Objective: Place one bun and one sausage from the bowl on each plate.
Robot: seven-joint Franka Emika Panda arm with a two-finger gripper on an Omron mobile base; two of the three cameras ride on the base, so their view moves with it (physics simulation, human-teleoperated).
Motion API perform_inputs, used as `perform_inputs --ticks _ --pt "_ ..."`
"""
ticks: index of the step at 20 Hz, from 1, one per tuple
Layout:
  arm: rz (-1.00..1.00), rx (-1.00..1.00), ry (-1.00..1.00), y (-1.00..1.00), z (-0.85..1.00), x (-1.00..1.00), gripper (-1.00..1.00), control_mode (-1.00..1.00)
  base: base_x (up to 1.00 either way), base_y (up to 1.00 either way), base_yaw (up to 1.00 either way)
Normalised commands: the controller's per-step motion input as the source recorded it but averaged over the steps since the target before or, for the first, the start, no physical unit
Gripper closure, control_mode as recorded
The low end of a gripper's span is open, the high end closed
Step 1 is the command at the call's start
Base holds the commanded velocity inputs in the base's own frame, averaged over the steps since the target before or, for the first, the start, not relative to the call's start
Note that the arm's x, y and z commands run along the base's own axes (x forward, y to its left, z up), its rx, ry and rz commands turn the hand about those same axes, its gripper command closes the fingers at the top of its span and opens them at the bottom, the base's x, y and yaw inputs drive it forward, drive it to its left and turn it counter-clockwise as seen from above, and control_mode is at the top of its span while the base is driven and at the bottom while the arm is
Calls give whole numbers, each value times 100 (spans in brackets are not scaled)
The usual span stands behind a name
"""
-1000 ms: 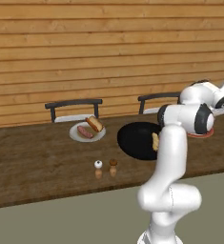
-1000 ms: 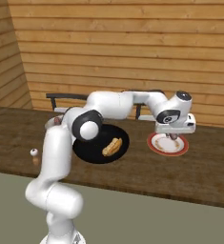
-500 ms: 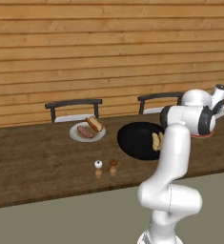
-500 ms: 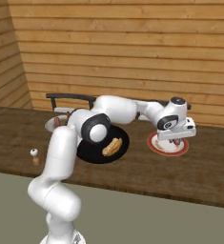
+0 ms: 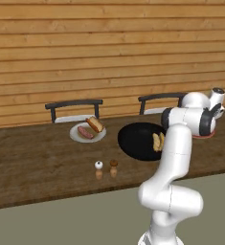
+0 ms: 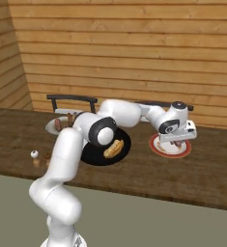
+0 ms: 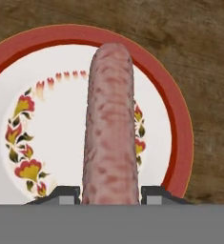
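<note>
Clamped between the two dark tips of the gripper [image 7: 109, 193] is a sausage [image 7: 109, 128], held lengthwise and hanging right over the red-rimmed plate [image 7: 178, 133] — flowers painted on its white centre, nothing lying on it that I can see from the hand view. Over in the right base view, the gripper [image 6: 177, 142] sits low above that plate [image 6: 183, 153], at the far end of the table [image 6: 134, 178], just beside the black bowl [image 6: 93, 157].

So where do we stand? The pale plate [image 5: 75, 138] on the other side looks finished: a bun [image 5: 95, 124] and a second sausage [image 5: 85, 132] rest on it together. One more bun [image 6: 114, 148] waits in the bowl — that one, by my reckoning, belongs with the sausage now in the grip. My read: about halfway through and a bit more. What's left is setting this sausage down on the red plate, then fetching the last bun to join it.
</note>
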Motion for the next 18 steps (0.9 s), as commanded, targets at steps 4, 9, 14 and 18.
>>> perform_inputs --ticks 4,9,14,18 --pt "0 2 0 0 -24 24 100 -100 0 0 0" --pt "0 1 0 -1 -18 7 -100 -100 0 0 0" --pt "0 0 0 0 -1 0 -100 -100 0 0 0" --pt "0 0 0 0 0 0 -100 -100 0 0 0"
